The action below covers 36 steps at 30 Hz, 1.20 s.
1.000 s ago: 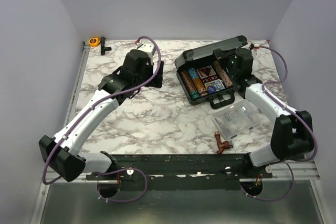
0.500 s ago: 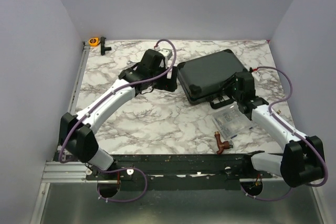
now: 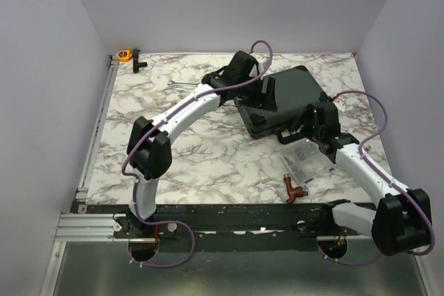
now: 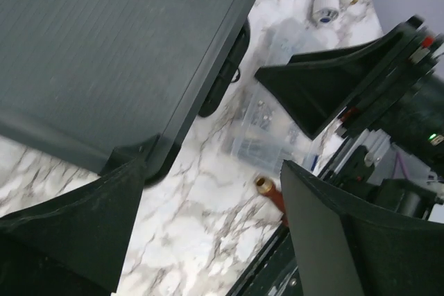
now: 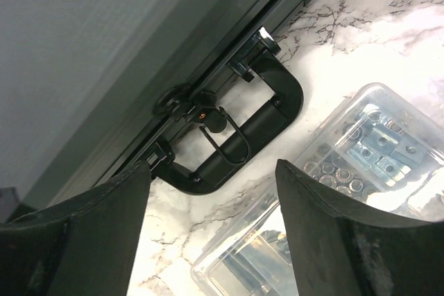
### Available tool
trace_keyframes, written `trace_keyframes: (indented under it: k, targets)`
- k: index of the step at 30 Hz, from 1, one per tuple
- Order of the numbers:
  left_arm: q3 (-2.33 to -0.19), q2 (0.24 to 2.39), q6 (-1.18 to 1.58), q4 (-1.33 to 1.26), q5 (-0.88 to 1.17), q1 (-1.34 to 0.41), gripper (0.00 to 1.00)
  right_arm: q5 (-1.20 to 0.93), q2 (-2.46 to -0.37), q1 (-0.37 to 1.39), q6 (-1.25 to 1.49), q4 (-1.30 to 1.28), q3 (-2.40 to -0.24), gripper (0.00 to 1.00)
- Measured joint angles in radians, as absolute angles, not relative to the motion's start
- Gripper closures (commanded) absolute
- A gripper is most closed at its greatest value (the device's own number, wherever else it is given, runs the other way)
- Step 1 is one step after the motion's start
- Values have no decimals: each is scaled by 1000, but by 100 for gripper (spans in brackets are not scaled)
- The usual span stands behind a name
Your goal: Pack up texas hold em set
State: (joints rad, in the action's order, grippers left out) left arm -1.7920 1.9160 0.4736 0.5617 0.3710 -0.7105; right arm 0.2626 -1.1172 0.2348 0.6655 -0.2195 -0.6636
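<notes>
I can't tell whether the latches are snapped; if not, a nudge might pop the lid or shove the briefcase [image 3: 281, 98] into the clear box [image 3: 310, 159]. It lies shut, matte black, upper right of centre on the tabletop [image 3: 194, 147], handle [image 5: 288, 98] toward the box. Left jaws wide above the lid, right jaws wide by the handle, both empty.
</notes>
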Motion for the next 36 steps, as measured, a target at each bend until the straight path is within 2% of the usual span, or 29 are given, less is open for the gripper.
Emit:
trace_keyframes:
  k: [5, 8, 12, 15, 19, 23, 27, 33, 36]
  targets:
    - [-1999, 2099, 503, 570, 423, -711, 34, 191, -1214, 179, 648, -211, -702, 29]
    - [-2082, 2173, 510, 569, 444, -710, 36, 125, -1271, 139, 640, -198, -729, 25]
    - [-2109, 2226, 510, 570, 455, -710, 40, 20, -1339, 106, 625, -173, -750, 26]
    - [-2128, 2277, 504, 587, 457, -710, 43, -22, -1375, 94, 613, -165, -752, 36]
    - [-2094, 2285, 503, 566, 466, -705, 44, -74, -1411, 55, 601, -157, -750, 41]
    - [-1954, 2217, 518, 492, 480, -690, 47, -146, -1441, -26, 597, -131, -735, 43]
    - [-1894, 2189, 533, 452, 499, -675, 47, -205, -1466, -39, 584, -106, -734, 55]
    - [-1879, 2181, 547, 447, 509, -667, 47, -242, -1488, -38, 568, -117, -735, 57]
    - [-1880, 2181, 549, 448, 510, -667, 47, -242, -1487, -38, 553, -133, -741, 62]
